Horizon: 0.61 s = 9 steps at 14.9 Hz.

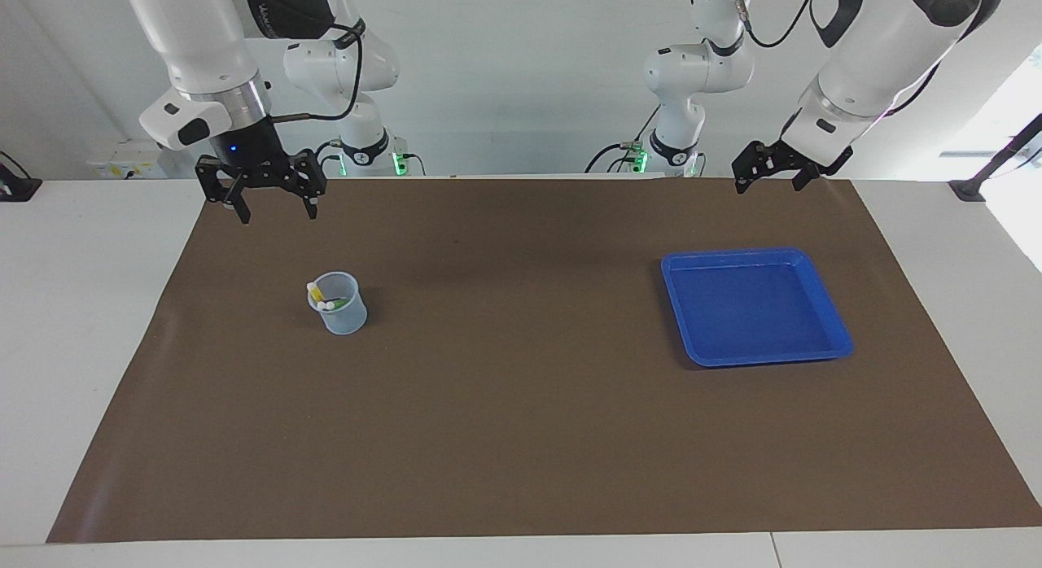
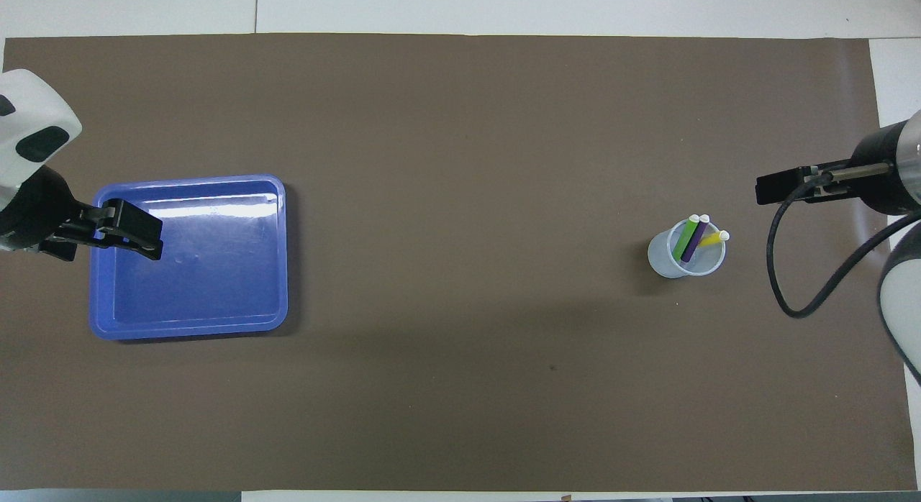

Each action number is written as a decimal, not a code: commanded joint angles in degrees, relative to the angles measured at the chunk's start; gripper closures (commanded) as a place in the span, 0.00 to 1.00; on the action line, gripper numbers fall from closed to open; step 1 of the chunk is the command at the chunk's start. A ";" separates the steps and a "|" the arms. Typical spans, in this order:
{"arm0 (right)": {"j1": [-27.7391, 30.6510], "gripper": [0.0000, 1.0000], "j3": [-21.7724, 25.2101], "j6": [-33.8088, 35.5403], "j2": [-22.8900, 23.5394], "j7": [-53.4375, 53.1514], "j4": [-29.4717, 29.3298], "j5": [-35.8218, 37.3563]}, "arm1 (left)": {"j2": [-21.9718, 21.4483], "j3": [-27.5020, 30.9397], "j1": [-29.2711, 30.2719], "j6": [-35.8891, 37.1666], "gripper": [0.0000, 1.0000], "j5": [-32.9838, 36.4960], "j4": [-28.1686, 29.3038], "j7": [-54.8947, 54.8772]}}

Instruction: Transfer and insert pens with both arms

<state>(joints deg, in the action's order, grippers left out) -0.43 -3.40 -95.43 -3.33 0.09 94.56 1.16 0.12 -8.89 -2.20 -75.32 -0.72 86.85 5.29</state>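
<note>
White table point(image 1: 98, 324), brown mat point(image 1: 521, 438) — cup point(image 1: 345, 314), tray point(image 1: 838, 336)

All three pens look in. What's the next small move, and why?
Probably just park both arms. The green pen, purple pen and yellow pen stand in the cup, the blue tray holds nothing, and left gripper and right gripper hang open, raised.

Three pens are standing tilted in a clear cup point(image 2: 686, 254) toward the right arm's end of the desk: green pen point(image 2: 684, 242) and purple pen point(image 2: 695, 238) leaning side by side, yellow pen point(image 2: 712, 239) slanting apart, pale tips poking up past the rim.
</note>
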 commanded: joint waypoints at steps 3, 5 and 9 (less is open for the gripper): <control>0.08 0.00 -0.21 5.17 0.79 -1.41 -2.54 1.03 | -3.63 2.20 -2.55 -6.39 0.00 1.07 6.74 -2.39; 0.08 0.00 -0.21 5.08 0.70 -1.32 -2.02 0.51 | -2.67 3.35 -3.16 -9.75 0.00 0.98 6.23 -3.00; 0.08 0.00 -0.21 4.99 0.52 -1.32 -1.49 0.15 | -0.74 4.14 -3.25 -8.45 0.00 -0.95 2.89 -2.56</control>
<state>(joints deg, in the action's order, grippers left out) -0.45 -3.40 -91.07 -2.91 -0.04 93.16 1.19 -0.98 -6.84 -3.70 -83.99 -0.91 90.95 3.19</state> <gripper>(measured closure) 0.000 0.000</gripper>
